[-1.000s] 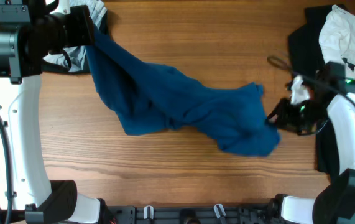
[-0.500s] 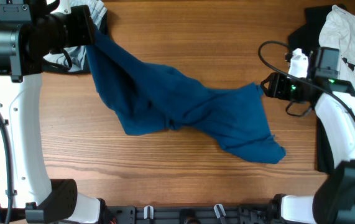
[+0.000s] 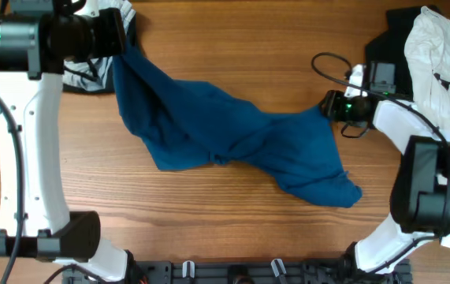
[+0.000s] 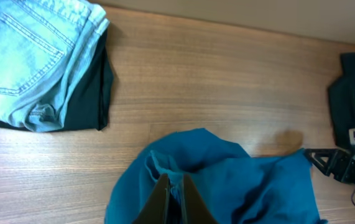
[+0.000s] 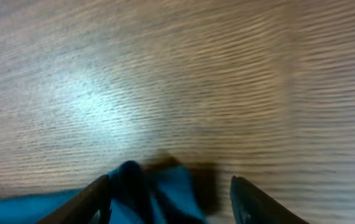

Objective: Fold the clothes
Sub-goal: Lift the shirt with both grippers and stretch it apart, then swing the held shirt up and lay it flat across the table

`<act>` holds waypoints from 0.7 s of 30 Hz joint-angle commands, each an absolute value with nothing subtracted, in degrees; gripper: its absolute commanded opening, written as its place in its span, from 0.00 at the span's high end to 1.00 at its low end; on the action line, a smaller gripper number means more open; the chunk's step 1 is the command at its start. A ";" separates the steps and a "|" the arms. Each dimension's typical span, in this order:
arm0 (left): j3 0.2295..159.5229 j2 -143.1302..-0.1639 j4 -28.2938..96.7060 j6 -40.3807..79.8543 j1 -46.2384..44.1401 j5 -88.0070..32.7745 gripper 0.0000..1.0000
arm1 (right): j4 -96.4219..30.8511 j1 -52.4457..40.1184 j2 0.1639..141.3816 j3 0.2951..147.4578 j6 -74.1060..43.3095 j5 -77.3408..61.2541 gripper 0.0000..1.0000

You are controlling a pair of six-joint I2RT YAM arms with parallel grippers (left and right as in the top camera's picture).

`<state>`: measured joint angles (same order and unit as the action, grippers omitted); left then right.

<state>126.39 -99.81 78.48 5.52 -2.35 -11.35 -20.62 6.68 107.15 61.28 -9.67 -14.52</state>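
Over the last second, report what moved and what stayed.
The right arm swung from the lower right edge of the blue shirt up to its upper right corner, jaws open around the cloth there. The shirt's lower right corner spread outward. Left arm: jaws stay shut on the other end.

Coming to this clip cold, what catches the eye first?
A large dark blue thin-cloth shirt sprawls crumpled diagonally across the wooden table, its left end pinched in the left gripper. The right gripper sits open at its right corner; a black-printed white tee lies at the right edge.
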 commanded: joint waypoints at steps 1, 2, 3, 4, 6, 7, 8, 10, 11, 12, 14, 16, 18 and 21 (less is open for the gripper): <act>126.61 -100.95 79.05 6.48 -2.50 -11.05 0.96 | -19.70 2.52 110.39 61.58 -11.00 -14.79 0.39; 126.61 -101.06 79.22 6.48 -2.50 -11.05 0.96 | -19.66 1.67 110.91 61.58 -11.42 -14.74 0.39; 126.61 -101.06 79.35 6.48 -2.50 -11.05 0.96 | -19.68 1.17 111.07 61.58 -12.49 -14.04 0.42; 126.61 -101.06 79.40 6.48 -2.50 -11.03 0.96 | -19.64 0.91 111.11 61.58 -12.69 -13.47 0.48; 126.61 -101.06 79.37 6.48 -2.50 -11.03 0.96 | -19.20 0.93 111.11 61.58 -13.74 -12.58 0.92; 126.61 -101.06 79.37 6.48 -2.50 -11.03 0.96 | -18.81 0.97 111.11 61.63 -13.72 -12.43 0.96; 126.61 -101.06 79.37 6.48 -2.50 -11.03 0.96 | -18.59 1.13 110.96 61.82 -13.72 -12.40 0.96; 126.61 -101.06 79.44 6.48 -2.50 -11.03 0.96 | -19.68 2.31 109.40 63.94 -13.15 -11.46 0.96; 126.61 -101.06 79.77 6.46 -2.50 -10.74 0.96 | -21.78 3.79 107.53 66.74 -11.40 -12.75 0.96; 126.61 -101.06 80.09 6.46 -2.48 -10.11 0.96 | -24.38 5.32 105.54 69.84 -9.87 -14.37 0.96; 126.61 -100.88 80.38 6.44 -2.44 -8.49 0.96 | -32.38 10.17 99.04 79.77 -5.41 -19.97 0.96; 126.87 -100.12 79.53 6.22 -2.33 -6.83 0.96 | -39.09 13.52 94.48 87.74 -2.61 -22.90 0.96; 127.74 -98.35 78.59 6.22 -2.33 -4.12 0.96 | -46.02 16.23 90.30 95.88 -0.16 -23.22 0.96; 131.15 -93.71 77.69 6.24 -2.33 0.32 0.96 | -52.75 20.21 84.84 104.49 1.34 -22.79 0.96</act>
<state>126.63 -99.90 78.56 5.54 -2.35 -5.21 -49.06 17.72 88.27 99.09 -2.07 -20.99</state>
